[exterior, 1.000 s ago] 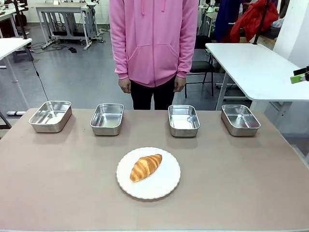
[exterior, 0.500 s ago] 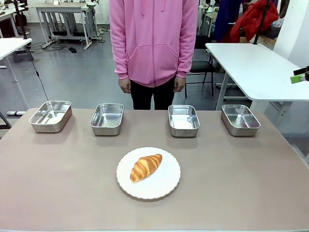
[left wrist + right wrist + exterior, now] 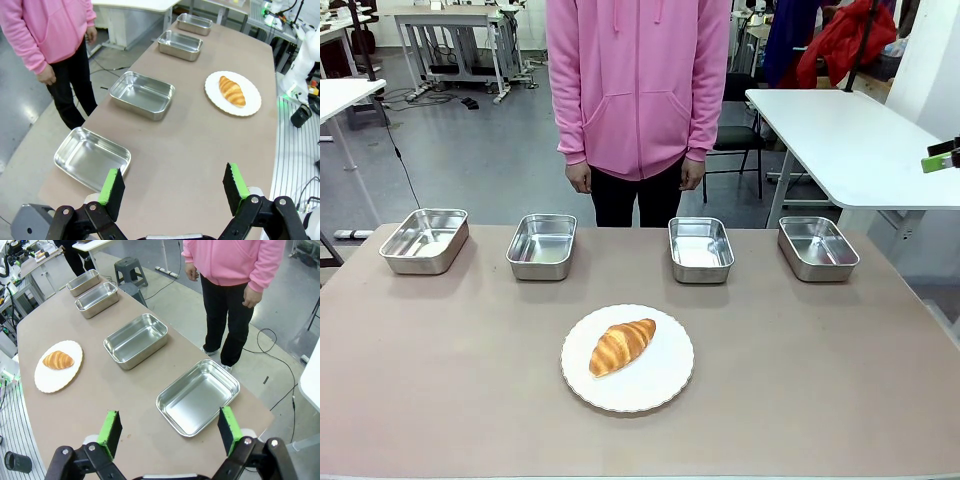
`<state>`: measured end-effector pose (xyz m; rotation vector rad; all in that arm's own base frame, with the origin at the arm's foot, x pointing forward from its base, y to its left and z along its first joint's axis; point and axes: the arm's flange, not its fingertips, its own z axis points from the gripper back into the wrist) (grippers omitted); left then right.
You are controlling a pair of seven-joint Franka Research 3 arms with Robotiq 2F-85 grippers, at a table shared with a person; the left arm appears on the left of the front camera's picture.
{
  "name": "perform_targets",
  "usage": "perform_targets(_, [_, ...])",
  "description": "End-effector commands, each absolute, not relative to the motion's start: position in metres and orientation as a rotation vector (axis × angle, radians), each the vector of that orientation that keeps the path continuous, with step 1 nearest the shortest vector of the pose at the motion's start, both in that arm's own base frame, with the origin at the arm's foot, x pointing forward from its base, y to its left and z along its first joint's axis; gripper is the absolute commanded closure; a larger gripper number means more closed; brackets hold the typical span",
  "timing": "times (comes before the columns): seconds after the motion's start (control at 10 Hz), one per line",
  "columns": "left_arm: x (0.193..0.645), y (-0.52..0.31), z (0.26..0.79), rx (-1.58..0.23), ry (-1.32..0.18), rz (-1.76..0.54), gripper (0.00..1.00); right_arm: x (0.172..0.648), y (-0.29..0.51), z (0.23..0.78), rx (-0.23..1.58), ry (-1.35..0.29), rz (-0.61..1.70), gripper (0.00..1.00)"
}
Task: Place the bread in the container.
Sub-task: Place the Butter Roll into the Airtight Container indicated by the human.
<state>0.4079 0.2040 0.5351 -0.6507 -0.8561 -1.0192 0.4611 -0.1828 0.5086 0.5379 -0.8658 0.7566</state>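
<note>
With left gripper [image 3: 173, 184] and right gripper [image 3: 169, 430] both spread wide and empty, one should drop squarely over the croissant [image 3: 621, 346] on its plate [image 3: 665, 385] and pinch its middle gently.

Front camera: we look from the near edge across the table [image 3: 440, 400] at the person [image 3: 638, 90]. Wrist cameras ride high behind the left gripper [image 3: 171, 175] and right gripper [image 3: 169, 415], each at one table end, looking down its length. All three share the plate [image 3: 660, 385].
</note>
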Motion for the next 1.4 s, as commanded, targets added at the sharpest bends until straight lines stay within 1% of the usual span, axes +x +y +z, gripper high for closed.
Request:
perform_targets(0.0, [0.4069,0.2055,0.5354,-0.644,-0.867,-1.032,0.0,0.4612,-0.1813,0.5078,0.535,-0.869,0.756,0.0])
perform_targets(1.3, [0.4069,0.2055,0.5354,-0.644,-0.867,-1.032,0.0,0.4612,-0.1813,0.5078,0.535,-0.869,0.756,0.0])
